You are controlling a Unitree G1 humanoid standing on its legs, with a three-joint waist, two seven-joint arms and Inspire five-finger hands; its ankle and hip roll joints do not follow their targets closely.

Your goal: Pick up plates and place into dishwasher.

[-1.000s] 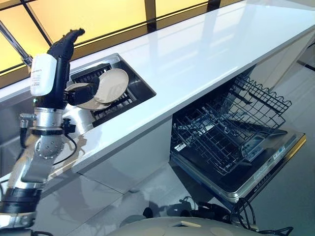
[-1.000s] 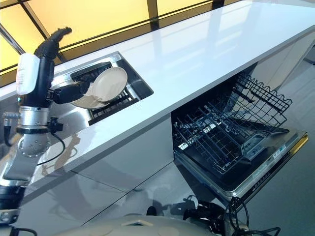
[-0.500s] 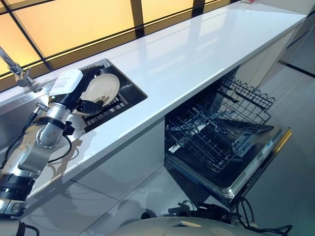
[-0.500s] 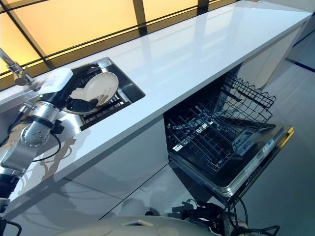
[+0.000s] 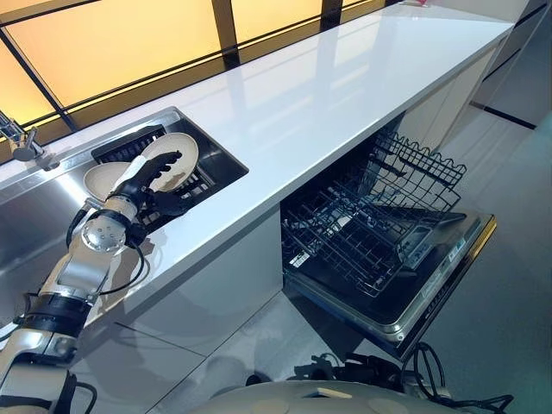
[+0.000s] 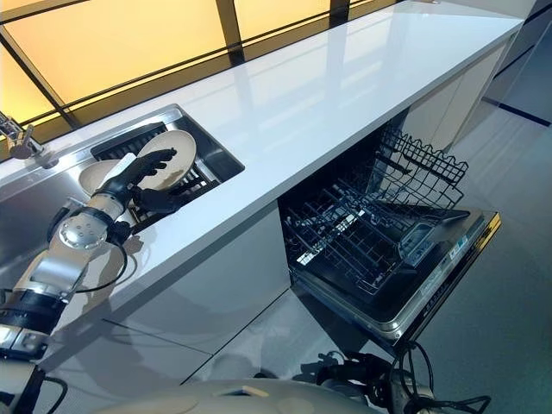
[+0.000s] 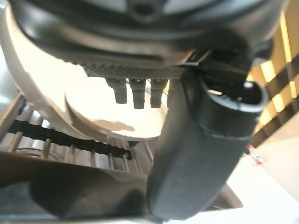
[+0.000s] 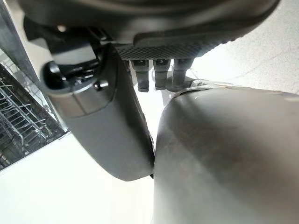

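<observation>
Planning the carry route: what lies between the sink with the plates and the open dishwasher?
In the left eye view, bare white countertop separates the sink from the dishwasher, which stands open below the counter's front edge.

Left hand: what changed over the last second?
The left hand came down from upright above the counter to the plates in the sink rack. Its fingers now lie over the face of the upright plate with the thumb below; a firm grip is not clear. The camera also shifted. The second plate, the sink and the open dishwasher stayed as they were.
</observation>
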